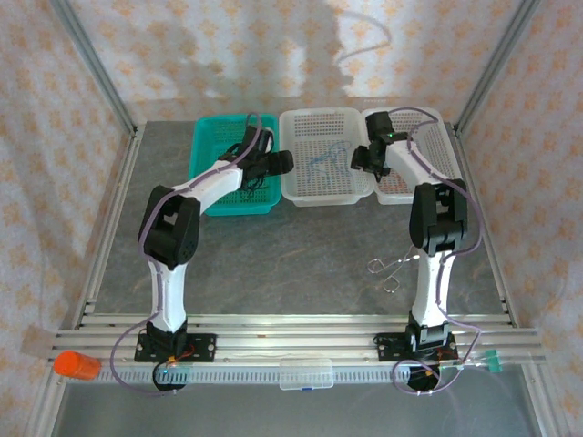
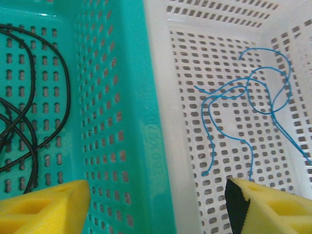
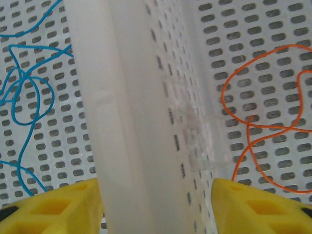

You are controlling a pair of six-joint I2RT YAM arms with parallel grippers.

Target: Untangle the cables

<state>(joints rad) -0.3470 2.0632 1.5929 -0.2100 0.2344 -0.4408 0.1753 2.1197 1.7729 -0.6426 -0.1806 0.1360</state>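
Looks about wrapped up, tbh: black cable coiled in the teal basket, blue cable loose in the middle white basket, orange cable alone in the right white basket, none touching another. Got the left claw spread wide over the teal/white wall and the right claw likewise over the wall between the two white baskets, no cable in either. Probably just calls for lifting both clear without snagging a loop, maybe checking the blue one's crossed loops for a real knot.
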